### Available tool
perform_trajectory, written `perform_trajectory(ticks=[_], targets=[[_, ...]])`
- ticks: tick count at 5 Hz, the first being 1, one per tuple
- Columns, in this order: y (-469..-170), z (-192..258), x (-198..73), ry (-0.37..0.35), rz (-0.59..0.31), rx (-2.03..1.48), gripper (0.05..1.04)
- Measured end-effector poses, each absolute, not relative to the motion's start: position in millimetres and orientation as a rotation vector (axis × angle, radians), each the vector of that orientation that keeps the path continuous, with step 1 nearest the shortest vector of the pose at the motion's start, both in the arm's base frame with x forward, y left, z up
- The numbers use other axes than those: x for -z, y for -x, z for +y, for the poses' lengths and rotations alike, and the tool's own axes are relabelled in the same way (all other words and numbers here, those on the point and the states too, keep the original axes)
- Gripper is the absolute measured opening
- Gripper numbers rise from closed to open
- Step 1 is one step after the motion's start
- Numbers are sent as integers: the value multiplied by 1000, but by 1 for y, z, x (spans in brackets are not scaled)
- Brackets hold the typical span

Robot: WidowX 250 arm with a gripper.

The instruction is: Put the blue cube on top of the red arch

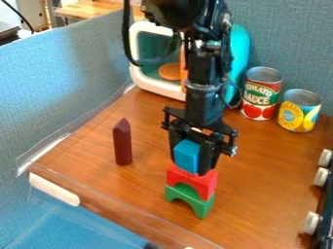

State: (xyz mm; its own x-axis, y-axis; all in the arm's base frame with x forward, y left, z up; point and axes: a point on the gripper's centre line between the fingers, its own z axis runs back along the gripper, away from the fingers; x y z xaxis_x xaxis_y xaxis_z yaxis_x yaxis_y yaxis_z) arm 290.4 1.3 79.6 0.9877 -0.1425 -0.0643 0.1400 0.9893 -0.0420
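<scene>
The gripper (193, 158) hangs down at the middle of the view, shut on the blue cube (187, 154). Directly below the cube is the red arch (194, 180), which rests on top of a green arch (190, 198) standing on the wooden table. The cube's lower edge meets the red arch's top in the view; whether they touch I cannot tell. Part of the red arch's top is hidden behind the cube and the fingers.
A dark red pointed block (122, 142) stands upright on the table (260, 170) to the left. Behind are a toy microwave (159, 90), a teal object (239, 53) and two cans (261, 95). A stove edge with white knobs (312, 222) lies at the right.
</scene>
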Motion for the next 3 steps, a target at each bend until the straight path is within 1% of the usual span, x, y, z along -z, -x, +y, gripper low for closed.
perform_trajectory(ticks=[3], targets=[[-296, 1, -77, 44, 86, 145, 610]])
